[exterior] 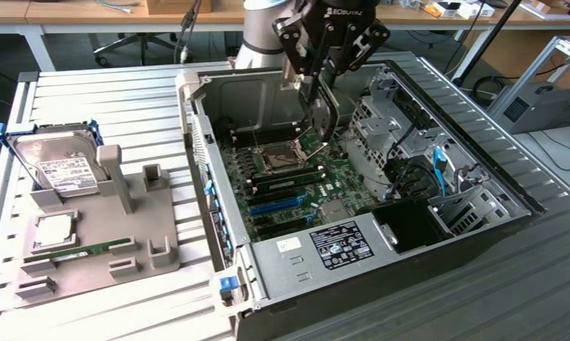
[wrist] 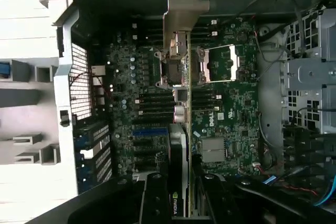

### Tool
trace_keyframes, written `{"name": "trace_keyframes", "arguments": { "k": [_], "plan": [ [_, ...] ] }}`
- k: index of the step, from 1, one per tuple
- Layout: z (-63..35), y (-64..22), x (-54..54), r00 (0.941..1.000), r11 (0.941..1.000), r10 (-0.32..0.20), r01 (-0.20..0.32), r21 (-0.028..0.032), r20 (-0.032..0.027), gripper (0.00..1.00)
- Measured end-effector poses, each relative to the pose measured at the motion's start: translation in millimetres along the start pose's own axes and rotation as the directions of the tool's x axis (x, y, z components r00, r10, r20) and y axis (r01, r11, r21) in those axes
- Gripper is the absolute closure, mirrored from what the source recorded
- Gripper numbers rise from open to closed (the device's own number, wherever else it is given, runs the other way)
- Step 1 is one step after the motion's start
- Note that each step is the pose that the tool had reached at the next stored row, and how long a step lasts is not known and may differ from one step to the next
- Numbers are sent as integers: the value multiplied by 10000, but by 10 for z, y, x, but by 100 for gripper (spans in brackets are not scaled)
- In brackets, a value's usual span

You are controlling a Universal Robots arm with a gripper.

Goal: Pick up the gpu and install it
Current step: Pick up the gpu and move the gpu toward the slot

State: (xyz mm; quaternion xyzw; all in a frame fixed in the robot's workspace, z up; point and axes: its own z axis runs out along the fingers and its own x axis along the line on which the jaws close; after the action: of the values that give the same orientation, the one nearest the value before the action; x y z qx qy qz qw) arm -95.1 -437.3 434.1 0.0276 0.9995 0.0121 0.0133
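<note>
Open computer case seen from above, with the card held over the motherboard.

(a) Nearest the wrist camera: the gripper point(wrist: 181, 203), its two black fingers point(wrist: 156, 198) drawn partly together and clamped on the flat faces of the gpu point(wrist: 177, 150). The edge in the jaws bears a maker's logo.

(b) The gpu hangs straight below the gripper point(exterior: 323, 74), thin edge toward the wrist camera. Its long axis runs away from the fingers, roughly level over the board. The silver end bracket point(wrist: 185, 3) is at the far end. In the exterior view the gpu point(exterior: 321, 117) appears as a narrow upright strip.

(c) Beneath it: the motherboard point(exterior: 299, 177), with the open CPU socket point(exterior: 277, 155) just beside the card's far end. Whether the card touches the board cannot be told.

(d) The blue expansion slots point(exterior: 273, 206) lie apart from the card, toward the exterior view's lower left. Judged from this, the card is not seated and its long axis lies roughly parallel to the board.

(e) Farther out: the case wall point(exterior: 195, 142), then the grey parts holder point(exterior: 95, 234) carrying a hard drive point(exterior: 57, 167).
</note>
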Motion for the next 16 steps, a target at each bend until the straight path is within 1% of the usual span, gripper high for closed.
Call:
{"name": "trace_keyframes", "arguments": {
  "k": [4,5,16],
  "plan": [
    [7,14,-259,10000,10000,-62,62,-2,-1,73],
    [8,17,-307,10000,10000,-77,77,-2,-2,73],
    [19,38,-695,9995,9995,-311,311,-9,-7,73]
  ]
}}
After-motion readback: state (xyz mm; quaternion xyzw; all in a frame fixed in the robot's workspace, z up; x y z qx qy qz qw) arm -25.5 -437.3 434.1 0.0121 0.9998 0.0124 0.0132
